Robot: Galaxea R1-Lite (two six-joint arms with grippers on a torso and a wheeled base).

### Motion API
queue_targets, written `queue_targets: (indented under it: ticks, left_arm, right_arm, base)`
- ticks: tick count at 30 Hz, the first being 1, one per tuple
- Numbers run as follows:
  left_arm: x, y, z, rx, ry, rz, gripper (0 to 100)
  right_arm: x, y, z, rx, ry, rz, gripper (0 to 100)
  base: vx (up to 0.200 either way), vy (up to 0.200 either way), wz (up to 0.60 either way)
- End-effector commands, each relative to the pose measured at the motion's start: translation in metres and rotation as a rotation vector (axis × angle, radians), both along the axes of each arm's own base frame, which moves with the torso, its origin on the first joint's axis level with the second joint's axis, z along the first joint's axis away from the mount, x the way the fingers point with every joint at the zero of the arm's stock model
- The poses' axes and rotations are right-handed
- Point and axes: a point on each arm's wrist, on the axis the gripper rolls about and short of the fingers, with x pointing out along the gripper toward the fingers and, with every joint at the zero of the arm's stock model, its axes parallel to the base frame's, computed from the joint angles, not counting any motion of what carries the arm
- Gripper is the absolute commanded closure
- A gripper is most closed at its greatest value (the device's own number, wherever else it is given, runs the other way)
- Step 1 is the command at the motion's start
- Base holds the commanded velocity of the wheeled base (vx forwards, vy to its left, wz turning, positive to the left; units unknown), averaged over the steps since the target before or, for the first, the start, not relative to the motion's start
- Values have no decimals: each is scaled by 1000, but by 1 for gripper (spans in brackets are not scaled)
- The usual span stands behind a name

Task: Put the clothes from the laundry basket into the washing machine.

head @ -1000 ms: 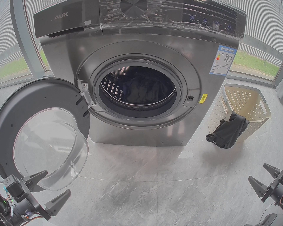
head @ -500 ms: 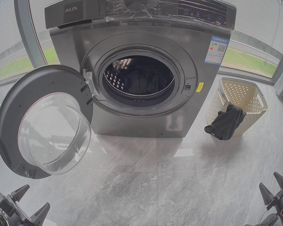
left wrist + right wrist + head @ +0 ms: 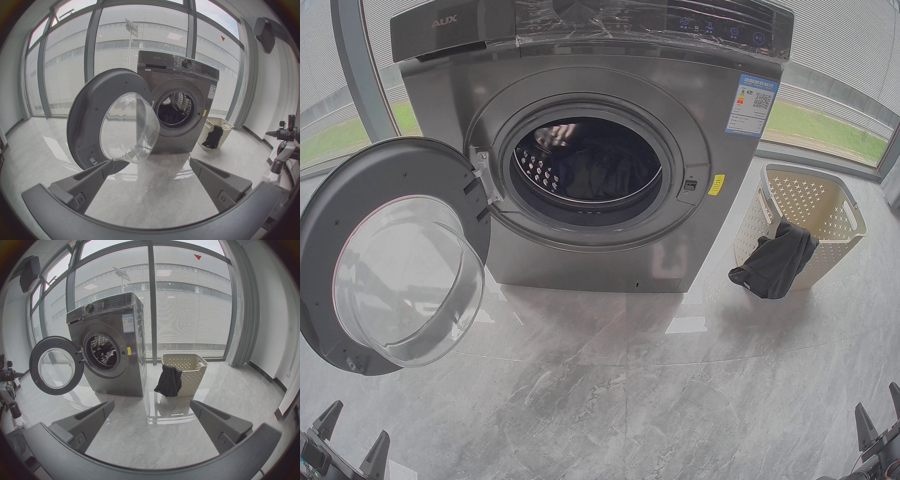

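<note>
Plainly, a grey marbled floor (image 3: 625, 400) is being lit through tall windows (image 3: 844, 94). The washing machine (image 3: 594, 269) is being shown with its door (image 3: 375, 175) swung wide, dark clothes (image 3: 600, 178) lying in its drum. A blue-and-white label (image 3: 751, 106) and a yellow sticker (image 3: 715, 184) are being carried on its front. A black garment (image 3: 778, 265) is being held draped over the laundry basket (image 3: 828, 259)'s rim, just right of the machine. The left gripper (image 3: 357, 420) and right gripper (image 3: 876, 400) are being held spread open, empty, well apart from it.

The washing machine (image 3: 444, 125) is cut off at the head view's top edge. Dark clothes (image 3: 600, 172) in its drum (image 3: 534, 178) blend into shadow, their number unclear. The left gripper (image 3: 357, 422) and right gripper (image 3: 876, 400) are cropped at the bottom edge.
</note>
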Motion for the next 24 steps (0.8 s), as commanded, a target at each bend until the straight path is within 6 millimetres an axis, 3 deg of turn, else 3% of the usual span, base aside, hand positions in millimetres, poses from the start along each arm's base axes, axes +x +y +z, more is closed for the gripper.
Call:
queue_targets:
  ticks: [1, 8, 18, 24]
  left_arm:
    - [-4, -3, -6, 36, -49, 59, 0]
    - [-7, -1, -13, 30, -10, 171, 0]
    - [-7, -1, -13, 45, -25, 137, 0]
    - [-7, -1, -13, 39, -23, 138, 0]
  right_arm:
    - [-1, 0, -6, -9, -8, -14, 0]
    - [-1, 0, -6, -12, -6, -14, 0]
    - [-1, 0, -6, -21, -7, -11, 0]
    - [-1, 0, -6, -21, -7, -11, 0]
  base:
    - [0, 0, 0]
    - [0, 0, 0]
    - [0, 0, 0]
    - [0, -200, 0]
